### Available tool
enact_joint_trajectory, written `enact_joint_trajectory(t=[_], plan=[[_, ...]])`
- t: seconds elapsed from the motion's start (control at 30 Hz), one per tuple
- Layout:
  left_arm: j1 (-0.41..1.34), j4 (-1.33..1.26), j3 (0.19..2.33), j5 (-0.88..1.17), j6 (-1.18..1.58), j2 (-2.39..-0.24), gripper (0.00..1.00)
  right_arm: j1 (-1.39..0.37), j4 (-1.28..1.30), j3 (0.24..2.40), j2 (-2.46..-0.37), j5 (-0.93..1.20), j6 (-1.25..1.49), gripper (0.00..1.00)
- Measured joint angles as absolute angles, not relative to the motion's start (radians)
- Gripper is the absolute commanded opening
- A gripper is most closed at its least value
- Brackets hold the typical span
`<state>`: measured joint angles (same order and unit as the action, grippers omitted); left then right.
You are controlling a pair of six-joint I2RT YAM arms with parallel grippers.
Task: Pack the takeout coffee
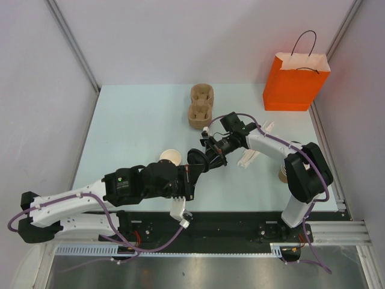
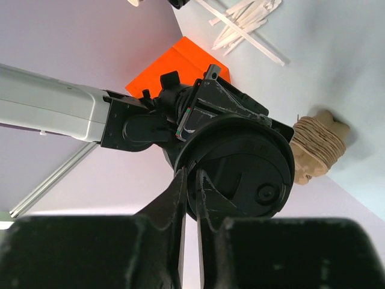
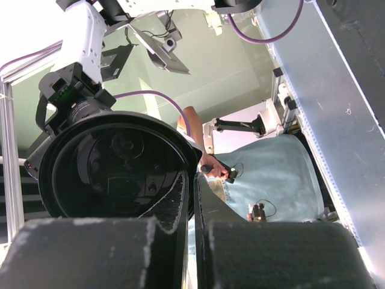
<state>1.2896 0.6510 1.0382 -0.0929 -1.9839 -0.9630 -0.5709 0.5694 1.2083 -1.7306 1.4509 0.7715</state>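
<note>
Two hands, left hand [image 2: 189, 186] and right hand [image 3: 187, 188], each pinch the rim of the black lid [image 2: 240, 174] between them; the lidless tan cup [image 1: 171, 158] stands on the tabletop [image 1: 132, 120] beside the left hand.

Table [image 1: 132, 120]: pulp carrier [image 1: 201, 106], orange bag [image 1: 296, 84], stirrers [image 1: 250, 156]

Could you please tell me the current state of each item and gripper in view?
black lid: off the cup, held up on edge between both grippers.
paper cup: upright, lidless.
pulp carrier: both pockets empty.
orange bag: standing, handles up.
left gripper: shut on the black lid's rim.
right gripper: shut on the black lid's rim.
</note>
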Motion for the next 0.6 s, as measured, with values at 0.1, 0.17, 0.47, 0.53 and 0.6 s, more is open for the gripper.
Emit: enact_joint_trajectory(t=[0.1,0.17,0.47,0.53,0.6], plan=[[1.292,0.655,1.039,-0.104,-1.984,-0.963,0.05,-0.571,0.571,1.208,-1.731,1.448,0.769,0.00],[1.292,0.655,1.039,-0.107,-1.985,-0.963,0.00,-0.571,0.571,1.208,-1.731,1.448,0.768,0.00],[1.294,0.655,1.039,-0.129,-1.980,-0.963,0.00,-0.567,0.561,1.208,-1.731,1.448,0.766,0.54],[1.294,0.655,1.039,-0.130,-1.971,-0.961,0.00,-0.562,0.557,1.208,-1.731,1.448,0.767,0.54],[1.294,0.655,1.039,-0.131,-1.954,-0.959,0.00,-0.553,0.552,1.208,-1.731,1.449,0.765,0.76]])
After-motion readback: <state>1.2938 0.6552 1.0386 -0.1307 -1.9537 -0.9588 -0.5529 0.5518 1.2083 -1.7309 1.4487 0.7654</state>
